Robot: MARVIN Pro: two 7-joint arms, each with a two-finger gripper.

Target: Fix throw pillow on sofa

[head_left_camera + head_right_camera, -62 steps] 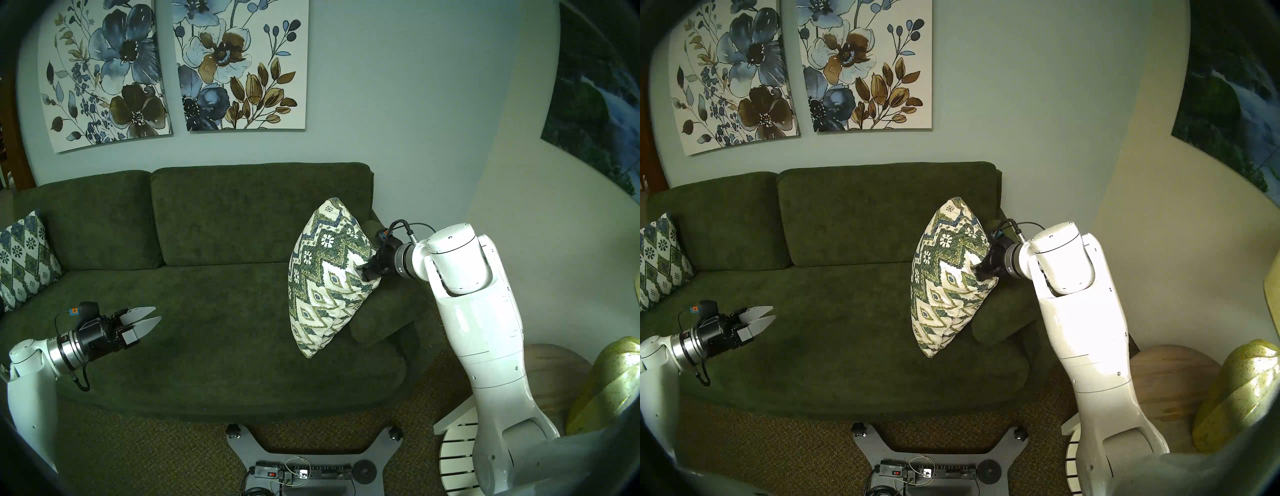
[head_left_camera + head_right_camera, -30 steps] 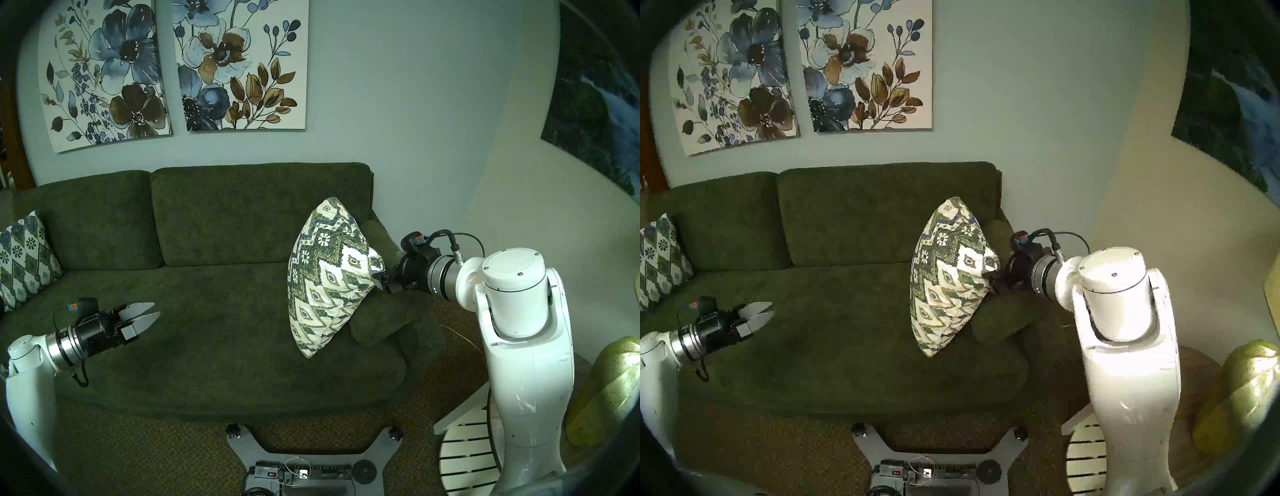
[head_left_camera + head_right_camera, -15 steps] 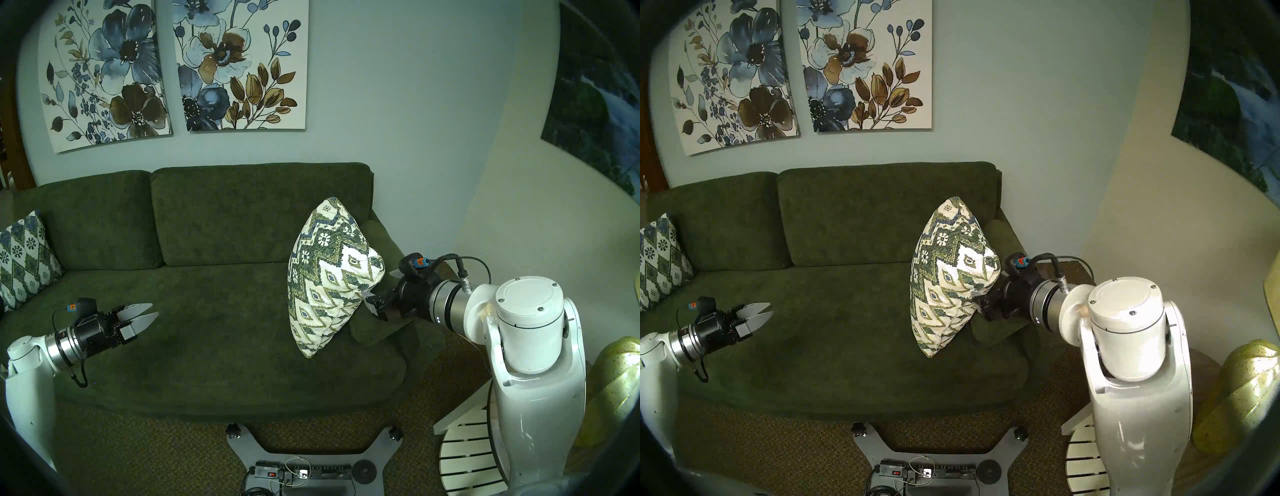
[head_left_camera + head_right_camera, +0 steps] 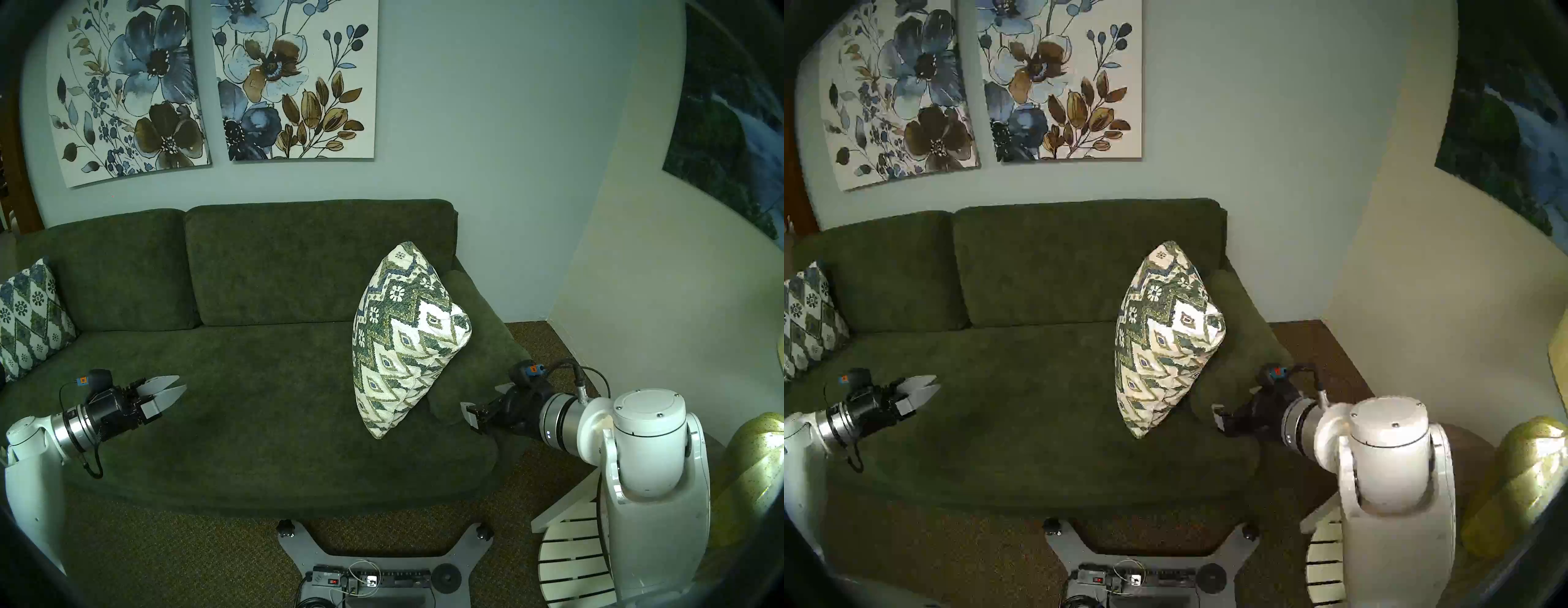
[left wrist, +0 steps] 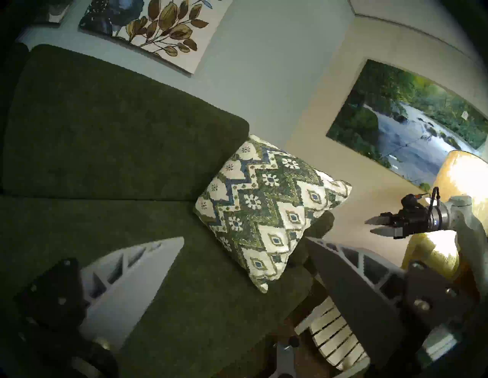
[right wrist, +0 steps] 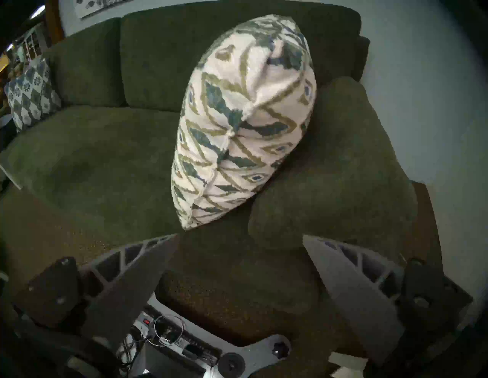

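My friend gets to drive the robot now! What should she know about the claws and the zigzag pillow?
Left claw: open, empty, hovering over the sofa seat.
Right claw: open, empty, off the sofa's right end, clear of the pillow.
Zigzag pillow: standing on one edge on the seat, leaning on the right armrest.
Done: pillow propped up and let go.
Left: check it looks straight; if it tips, nudge it. Park both arms.
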